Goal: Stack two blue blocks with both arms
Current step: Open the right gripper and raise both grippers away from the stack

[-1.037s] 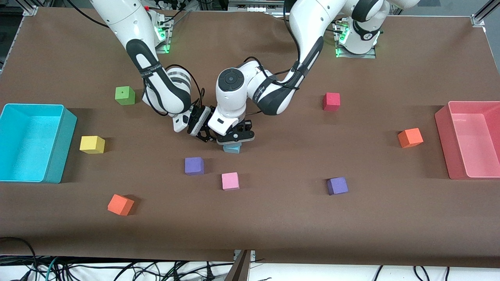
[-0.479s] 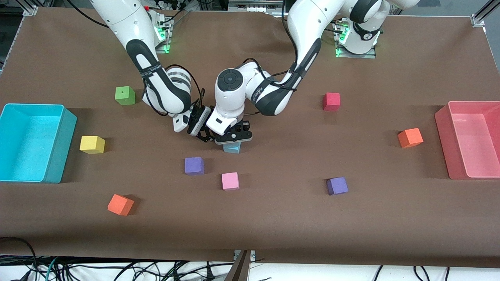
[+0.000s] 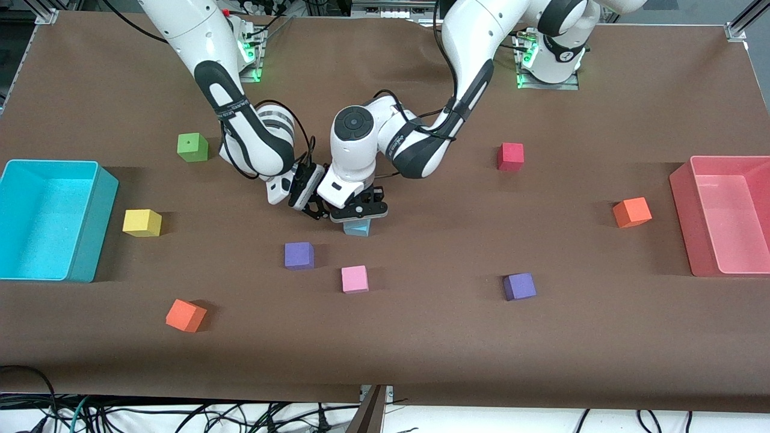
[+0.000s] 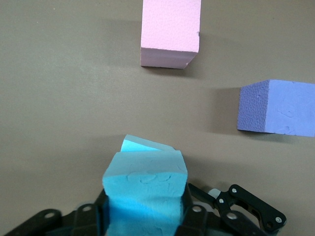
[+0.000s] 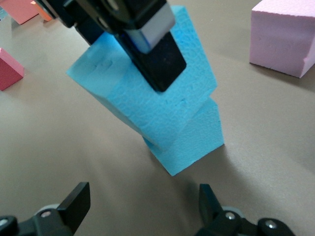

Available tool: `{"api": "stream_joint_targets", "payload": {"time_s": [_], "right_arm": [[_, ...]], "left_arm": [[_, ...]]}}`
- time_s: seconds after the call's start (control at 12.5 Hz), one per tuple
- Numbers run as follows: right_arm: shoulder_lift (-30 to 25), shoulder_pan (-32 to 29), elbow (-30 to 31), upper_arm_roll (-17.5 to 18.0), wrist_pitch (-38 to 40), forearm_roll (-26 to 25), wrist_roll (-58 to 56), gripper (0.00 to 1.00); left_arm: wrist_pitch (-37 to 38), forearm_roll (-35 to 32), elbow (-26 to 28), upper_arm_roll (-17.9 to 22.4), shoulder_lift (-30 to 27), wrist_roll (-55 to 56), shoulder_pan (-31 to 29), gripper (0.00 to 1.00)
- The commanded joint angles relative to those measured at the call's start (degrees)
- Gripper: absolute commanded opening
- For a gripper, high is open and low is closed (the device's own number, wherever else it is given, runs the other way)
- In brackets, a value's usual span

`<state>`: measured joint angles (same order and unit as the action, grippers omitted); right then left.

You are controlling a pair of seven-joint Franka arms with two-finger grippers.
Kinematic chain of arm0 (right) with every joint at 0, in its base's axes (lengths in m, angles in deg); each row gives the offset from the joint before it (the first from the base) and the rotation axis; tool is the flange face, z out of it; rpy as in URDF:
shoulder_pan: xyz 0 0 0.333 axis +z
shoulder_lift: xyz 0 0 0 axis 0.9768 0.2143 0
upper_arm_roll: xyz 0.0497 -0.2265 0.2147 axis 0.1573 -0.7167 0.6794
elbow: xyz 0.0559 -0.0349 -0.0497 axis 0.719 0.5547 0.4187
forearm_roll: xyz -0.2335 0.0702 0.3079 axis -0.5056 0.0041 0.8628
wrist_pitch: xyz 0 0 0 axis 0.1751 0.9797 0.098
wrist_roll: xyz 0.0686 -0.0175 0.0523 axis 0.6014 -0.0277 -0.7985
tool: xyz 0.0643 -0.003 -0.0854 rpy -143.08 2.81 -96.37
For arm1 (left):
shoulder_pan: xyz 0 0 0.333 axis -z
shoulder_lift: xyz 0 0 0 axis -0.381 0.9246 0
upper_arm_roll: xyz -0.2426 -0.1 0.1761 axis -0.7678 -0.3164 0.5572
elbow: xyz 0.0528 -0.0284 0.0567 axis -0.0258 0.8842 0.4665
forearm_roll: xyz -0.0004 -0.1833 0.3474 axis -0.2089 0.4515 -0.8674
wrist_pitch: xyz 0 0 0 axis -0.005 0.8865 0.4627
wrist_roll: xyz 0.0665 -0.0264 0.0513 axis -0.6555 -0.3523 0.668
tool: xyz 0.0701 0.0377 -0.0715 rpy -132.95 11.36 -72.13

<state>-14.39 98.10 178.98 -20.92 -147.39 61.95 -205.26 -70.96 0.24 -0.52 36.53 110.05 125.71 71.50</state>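
Two blue blocks stand stacked near the table's middle, the pair showing under the gripper. The upper blue block sits askew on the lower blue block, overhanging it. My left gripper is shut on the upper block, with one black finger pressed on its side. Only a corner of the lower block shows past it in the left wrist view. My right gripper hangs open right beside the stack, toward the right arm's end, its jaws wide with nothing between them.
A pink cube and a purple cube lie nearer the front camera than the stack. Another purple cube, two orange cubes, and yellow, green and red cubes lie scattered. A cyan bin and a pink bin stand at the table's ends.
My left gripper with its blue block has shifted slightly toward the right arm's end over the lower block. The right gripper has stayed open in place.
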Motion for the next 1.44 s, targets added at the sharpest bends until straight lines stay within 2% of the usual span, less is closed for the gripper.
{"api": "stream_joint_targets", "payload": {"time_s": [0.0,0.08,0.32,0.48,0.72,0.88,1.12,1.28,1.36], "right_arm": [[1.1,0.0,-1.3,-0.2,0.3,1.4,-1.7,0.98],[1.1,0.1,-1.3,-0.1,0.4,1.4,-1.7,0.98],[0.5,0.0,-0.8,-0.1,0.3,1.4,-1.6,0.98],[-1.8,-0.6,0.7,-0.1,0.2,1.4,-0.8,0.98],[-7.6,-2.1,7.1,-0.1,0.1,1.2,0.2,0.98],[-12.7,-3.0,12.4,-0.1,0.2,1.1,1.0,0.98],[-19.1,-3.4,18.4,0.0,0.6,-0.5,14.2,0.98],[-21.5,-4.6,20.3,-0.1,5.9,-5.2,27.0,0.97],[-23.4,-5.4,21.0,-0.2,10.7,-9.9,34.9,0.97]], "left_arm": [[0.6,1.1,-2.0,1.2,1.3,-0.1,0.9,0.79],[0.4,0.8,-2.0,1.4,1.3,-0.2,0.9,1.0],[0.7,1.2,-2.1,1.8,1.2,-0.1,0.9,1.0],[1.7,2.8,-2.1,2.4,0.8,-0.2,0.9,1.0],[5.9,4.2,-2.0,3.4,-2.4,-0.2,0.2,1.0],[9.8,7.0,-1.7,3.5,-6.9,-0.3,-2.6,1.0],[19.7,9.6,-0.6,1.6,-14.9,-3.4,-8.3,1.0],[25.5,10.1,3.0,-1.1,-22.0,-9.7,-14.6,1.0],[27.0,10.1,6.5,-3.4,-26.0,-13.2,-19.4,1.0]]}}
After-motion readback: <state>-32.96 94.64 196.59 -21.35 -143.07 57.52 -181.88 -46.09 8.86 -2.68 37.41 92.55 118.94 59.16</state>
